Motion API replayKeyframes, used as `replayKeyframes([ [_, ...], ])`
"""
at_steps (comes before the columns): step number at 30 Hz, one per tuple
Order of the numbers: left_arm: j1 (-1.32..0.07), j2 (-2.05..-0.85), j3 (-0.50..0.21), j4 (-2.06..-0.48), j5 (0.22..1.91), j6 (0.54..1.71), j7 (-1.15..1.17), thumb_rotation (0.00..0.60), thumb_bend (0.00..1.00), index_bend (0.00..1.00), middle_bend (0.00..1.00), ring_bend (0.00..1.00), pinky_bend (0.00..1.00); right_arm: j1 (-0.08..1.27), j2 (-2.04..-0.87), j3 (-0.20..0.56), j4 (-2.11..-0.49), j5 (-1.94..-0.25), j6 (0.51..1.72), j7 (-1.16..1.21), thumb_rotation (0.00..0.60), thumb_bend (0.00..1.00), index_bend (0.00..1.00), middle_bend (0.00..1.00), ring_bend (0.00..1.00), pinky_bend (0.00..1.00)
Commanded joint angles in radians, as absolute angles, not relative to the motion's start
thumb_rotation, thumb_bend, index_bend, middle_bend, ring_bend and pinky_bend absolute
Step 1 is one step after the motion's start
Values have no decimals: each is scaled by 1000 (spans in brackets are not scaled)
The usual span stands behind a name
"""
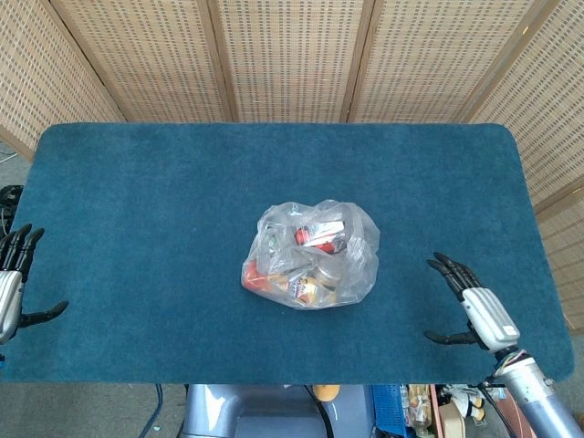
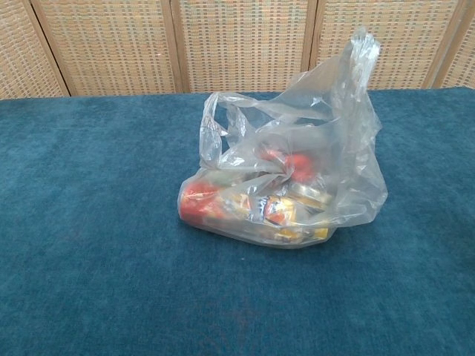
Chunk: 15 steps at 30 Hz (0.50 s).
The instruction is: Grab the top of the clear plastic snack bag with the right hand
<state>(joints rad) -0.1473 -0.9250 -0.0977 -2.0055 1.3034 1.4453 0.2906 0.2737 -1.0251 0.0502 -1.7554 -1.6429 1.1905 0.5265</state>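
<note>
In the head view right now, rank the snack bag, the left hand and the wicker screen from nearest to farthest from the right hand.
1. Snack bag, at the table's middle, to the left of the right hand.
2. Wicker screen, beyond the table's far edge.
3. Left hand, at the opposite end of the table.

Likely lab or demo room: blue-carpeted table (image 1: 137, 228), woven wicker screen panels (image 1: 292, 55) behind.
</note>
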Motion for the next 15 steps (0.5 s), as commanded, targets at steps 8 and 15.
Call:
replayKeyframes([
  [8,-169,-933,-117,-1998,1244,1417,308,600,132,0,0,0,0,525,-1032,77,-1652,-1698,975,918,600,0,9,0,0,0],
  [15,-178,-937,-123,-1999,1221,1409,318,600,132,0,0,0,0,589,-1043,91,-1653,-1666,920,998,600,0,13,0,0,0],
])
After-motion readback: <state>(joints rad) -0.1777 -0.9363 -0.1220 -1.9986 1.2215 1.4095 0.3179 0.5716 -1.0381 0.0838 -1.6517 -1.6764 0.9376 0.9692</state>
